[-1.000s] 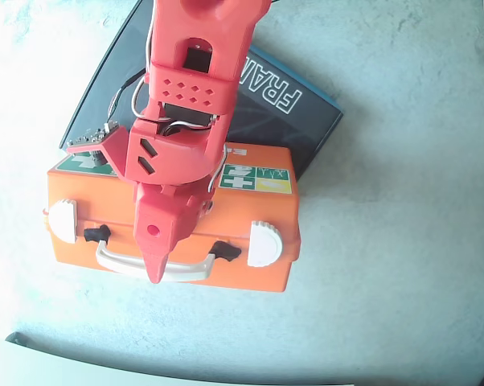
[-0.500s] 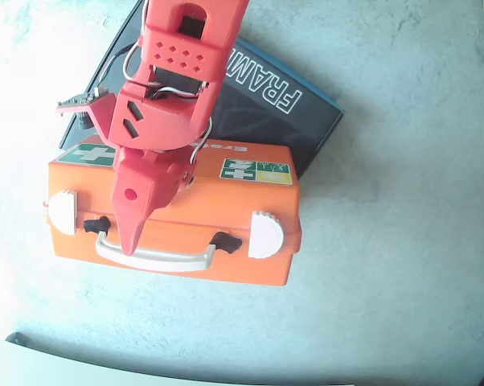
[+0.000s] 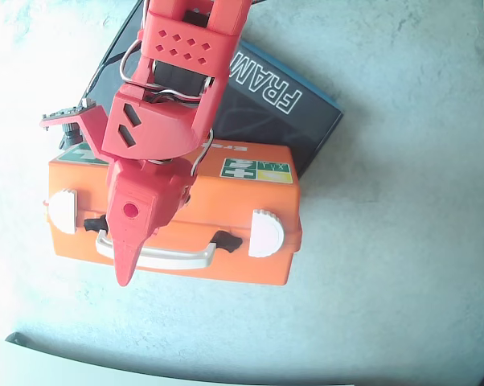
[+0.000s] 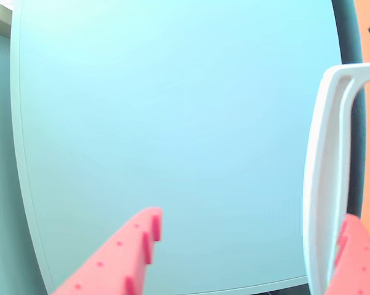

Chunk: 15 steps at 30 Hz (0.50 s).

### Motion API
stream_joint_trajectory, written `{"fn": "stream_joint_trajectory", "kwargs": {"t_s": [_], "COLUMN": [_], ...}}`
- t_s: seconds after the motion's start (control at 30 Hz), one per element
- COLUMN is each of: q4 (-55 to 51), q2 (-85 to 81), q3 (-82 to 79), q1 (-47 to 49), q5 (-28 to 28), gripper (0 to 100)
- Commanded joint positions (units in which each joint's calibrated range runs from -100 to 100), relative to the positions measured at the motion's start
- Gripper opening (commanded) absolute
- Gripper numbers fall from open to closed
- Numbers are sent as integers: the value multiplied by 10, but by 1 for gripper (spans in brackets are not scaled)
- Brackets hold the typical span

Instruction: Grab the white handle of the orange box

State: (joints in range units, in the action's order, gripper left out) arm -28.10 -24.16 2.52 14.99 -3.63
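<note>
The orange box [image 3: 218,213] is seen in the overhead view lying flat on the grey table [image 3: 403,265], partly on top of a dark booklet [image 3: 282,112] at the far side. Its white handle [image 3: 174,257] runs along the near edge, between two white latches [image 3: 266,233].

The gripper [image 4: 246,258] is held spread apart and grasps nothing. In the wrist view the handle [image 4: 326,184] is found just inside the right finger [image 4: 357,258], while the left finger [image 4: 120,258] is well apart from it, over bare table.

A miss is judged possible: the handle sits close to one finger rather than midway, so a closing could push it aside or pinch only its edge. The box could also be shifted on the booklet.

The box's whole layout is given only by the overhead view, where the lower finger is hidden by the arm [image 3: 157,145]. The gap between fingers is shown only by the wrist view.
</note>
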Motion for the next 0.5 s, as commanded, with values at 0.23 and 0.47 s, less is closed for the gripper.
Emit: {"fn": "stream_joint_trajectory", "kwargs": {"t_s": [0.23, 0.47], "q4": [25, 25], "q2": [79, 141], "q3": [72, 157], "q1": [-33, -40], "q5": [-3, -3], "gripper": [35, 35]}}
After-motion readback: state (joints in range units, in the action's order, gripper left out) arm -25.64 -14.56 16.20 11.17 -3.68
